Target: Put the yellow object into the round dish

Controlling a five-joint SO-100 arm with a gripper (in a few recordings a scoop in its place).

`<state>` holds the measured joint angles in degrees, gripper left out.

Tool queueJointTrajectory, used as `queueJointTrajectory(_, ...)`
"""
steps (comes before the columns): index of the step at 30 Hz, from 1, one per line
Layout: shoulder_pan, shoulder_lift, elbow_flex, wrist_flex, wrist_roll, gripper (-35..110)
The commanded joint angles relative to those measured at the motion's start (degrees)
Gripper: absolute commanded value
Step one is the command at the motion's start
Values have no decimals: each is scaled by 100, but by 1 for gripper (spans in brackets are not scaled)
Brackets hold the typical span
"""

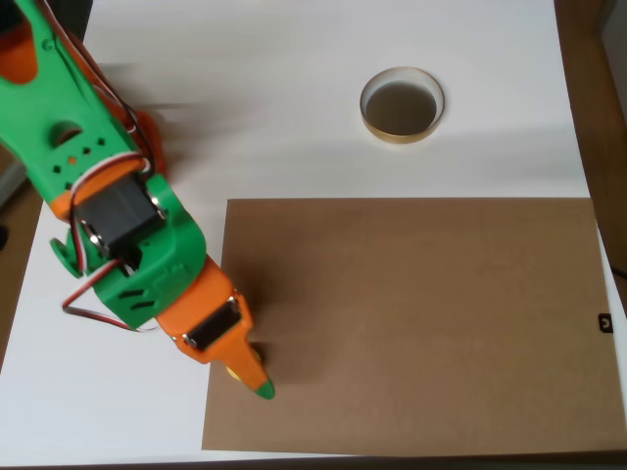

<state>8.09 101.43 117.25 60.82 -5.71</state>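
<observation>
The white worktop (323,98) carries a flat brown cardboard sheet (421,323). The small round tan-rimmed dish (402,106) stands beyond it, well apart from the green and orange gripper (253,377). A small yellow plastic object (238,371) peeks beside the fingers; whether they pinch it, I cannot tell.

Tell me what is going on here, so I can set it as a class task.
A green and orange robot arm reaches down over the left edge of a brown sheet on a white table. Its end effector sits low at a small yellow object, mostly hidden beneath it; whether it grips is unclear. The round dish stands apart at the far side, with nothing in it.
</observation>
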Motion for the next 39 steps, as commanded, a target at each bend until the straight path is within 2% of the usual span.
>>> queueJointTrajectory(1, 26, -149, -466, 70, -53, 31)
queueJointTrajectory(20, 62, -1151, -773, -35, -158, 26)
queueJointTrajectory(39, 211, -1230, -932, -26, -167, 0)
